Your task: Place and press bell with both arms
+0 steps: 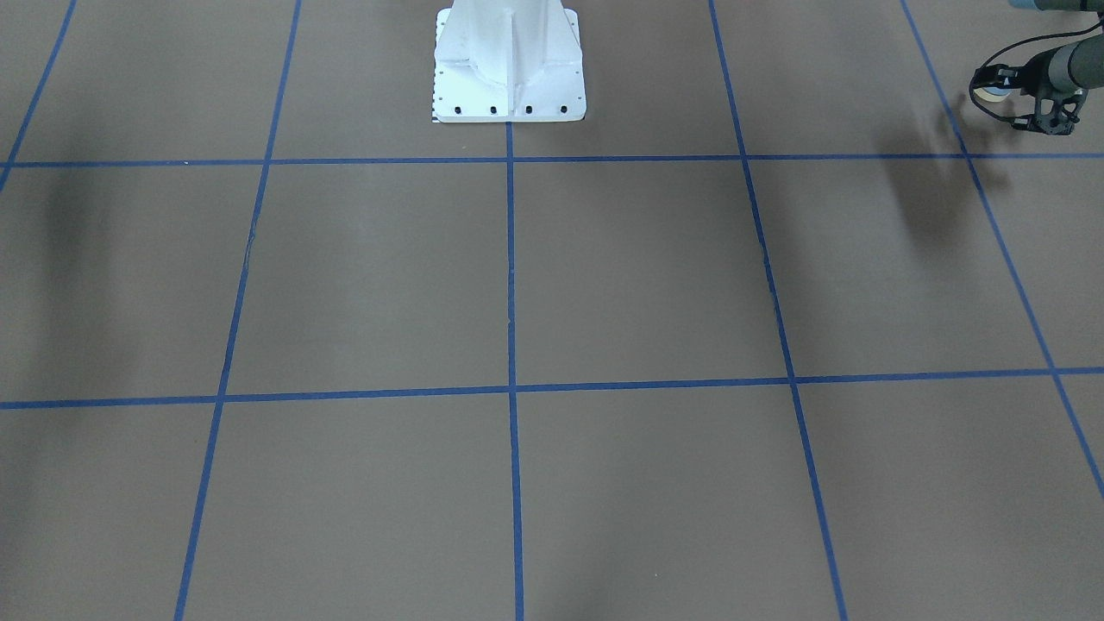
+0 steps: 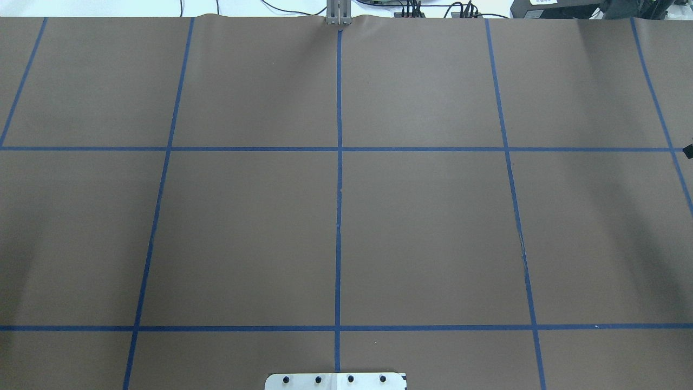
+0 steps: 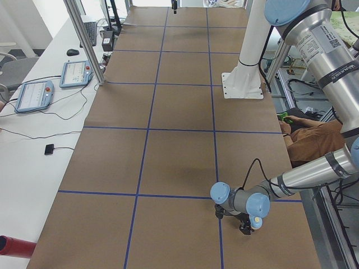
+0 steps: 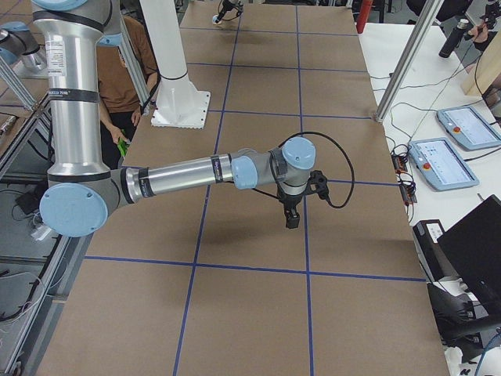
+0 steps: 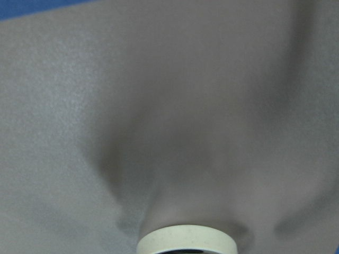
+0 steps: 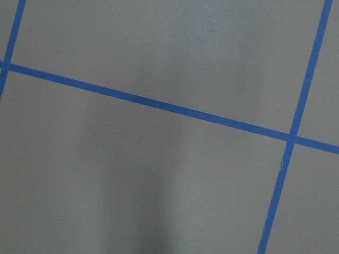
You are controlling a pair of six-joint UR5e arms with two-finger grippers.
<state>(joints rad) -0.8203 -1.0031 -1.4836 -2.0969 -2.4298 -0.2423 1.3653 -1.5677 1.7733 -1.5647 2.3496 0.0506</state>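
The bell (image 1: 997, 86) shows its cream round base and a bit of light blue at the far right edge of the front-facing view, off the table. My left gripper (image 1: 1048, 121) is at it there, still open, with a shadow on the brown table below. The left wrist view shows only the bell's cream rim (image 5: 185, 241) at the bottom edge, over bare table. In the exterior left view the left gripper (image 3: 245, 226) hangs low over the near end of the table. My right gripper (image 4: 290, 219) points down over the table's other end. It is open.
The white pedestal base (image 1: 509, 69) stands at the table's robot side. Blue tape lines (image 2: 339, 216) split the brown table into squares. A person in a brown shirt (image 3: 308, 140) sits beside the pedestal. Control tablets (image 3: 33, 95) lie on the white side bench.
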